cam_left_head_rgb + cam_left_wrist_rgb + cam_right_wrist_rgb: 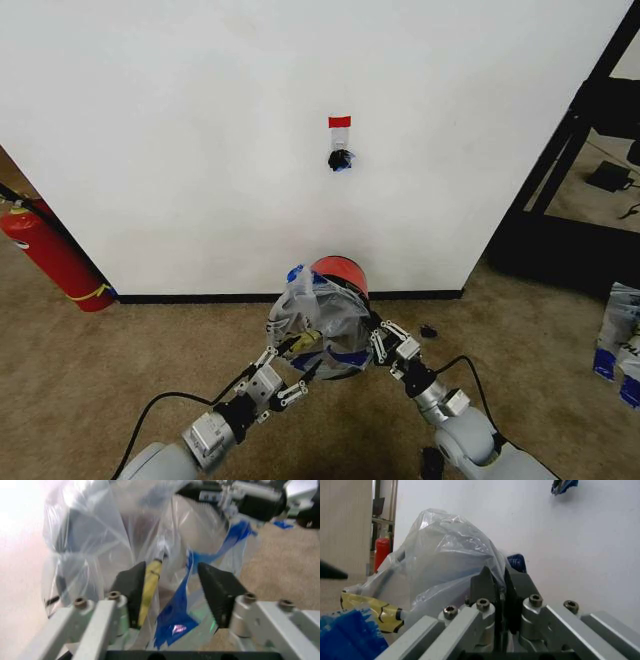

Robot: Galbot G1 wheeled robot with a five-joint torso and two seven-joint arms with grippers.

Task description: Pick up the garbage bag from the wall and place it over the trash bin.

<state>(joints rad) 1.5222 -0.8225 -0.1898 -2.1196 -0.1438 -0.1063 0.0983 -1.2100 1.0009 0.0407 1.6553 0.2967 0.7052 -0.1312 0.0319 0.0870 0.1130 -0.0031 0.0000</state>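
The garbage bag (315, 318), thin clear plastic with yellow and blue patches, is draped over the trash bin (345, 274), which stands on the carpet against the wall (200, 120). My right gripper (382, 338) is at the bin's right side, shut on a fold of the bag (445, 566), as the right wrist view (501, 576) shows. At the bin's near left side, my left gripper (303, 358) is open (172, 573), with loose bag film (165, 592) hanging between its fingers. A red tape strip and black hook (340, 156) sit higher on the wall.
A red fire extinguisher (50, 255) leans at the wall's left end. A black shelf frame (570, 150) stands to the right, with white-and-blue packages (620, 330) on the floor beside it. A small dark scrap (428, 330) lies right of the bin.
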